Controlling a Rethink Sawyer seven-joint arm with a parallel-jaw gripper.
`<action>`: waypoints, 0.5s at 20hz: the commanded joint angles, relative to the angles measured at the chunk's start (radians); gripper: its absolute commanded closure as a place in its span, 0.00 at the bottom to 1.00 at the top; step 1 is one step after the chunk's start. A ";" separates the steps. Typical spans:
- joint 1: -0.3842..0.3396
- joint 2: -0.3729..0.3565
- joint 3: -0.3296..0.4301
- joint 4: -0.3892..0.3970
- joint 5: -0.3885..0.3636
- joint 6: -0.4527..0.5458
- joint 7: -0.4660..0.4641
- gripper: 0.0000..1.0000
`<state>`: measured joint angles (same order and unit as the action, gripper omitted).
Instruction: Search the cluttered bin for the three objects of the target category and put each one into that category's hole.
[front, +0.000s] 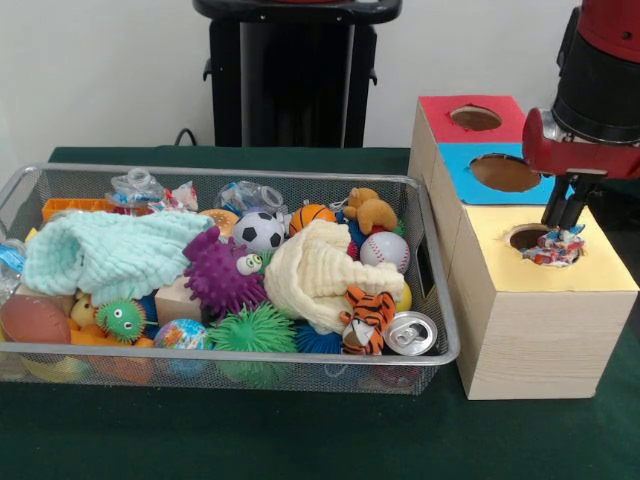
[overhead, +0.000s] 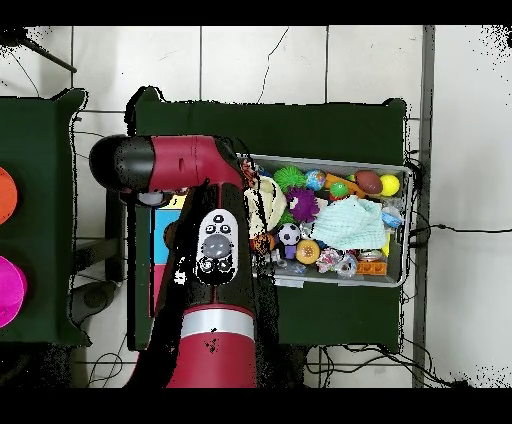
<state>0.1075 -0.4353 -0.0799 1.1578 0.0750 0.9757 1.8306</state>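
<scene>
Drop step in hand. My gripper (front: 565, 222) hangs over the hole (front: 530, 238) in the yellow top of the sorting box (front: 540, 320), at its end toward the table's front edge, fingers pressed close on a crinkly multicoloured wrapper (front: 555, 249) sitting at the hole's rim. Next move, I judge: part the fingers so it falls through, then lift clear and return to the wire bin (front: 230, 355). The bin, beside the box, is crowded: balls, cloths, plush toys, a can. Dark green cloth (front: 300, 430) covers the table; plain pale wall behind, tiled floor in the overhead view.
</scene>
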 joint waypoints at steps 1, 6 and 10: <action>-0.030 0.064 0.026 -0.055 0.023 0.120 0.190 1.00; -0.028 0.062 0.024 -0.041 0.027 0.104 0.192 1.00; -0.026 0.077 0.021 -0.023 0.020 0.054 0.192 1.00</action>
<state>0.1076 -0.4010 -0.0798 1.1083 0.0775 0.9902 1.8306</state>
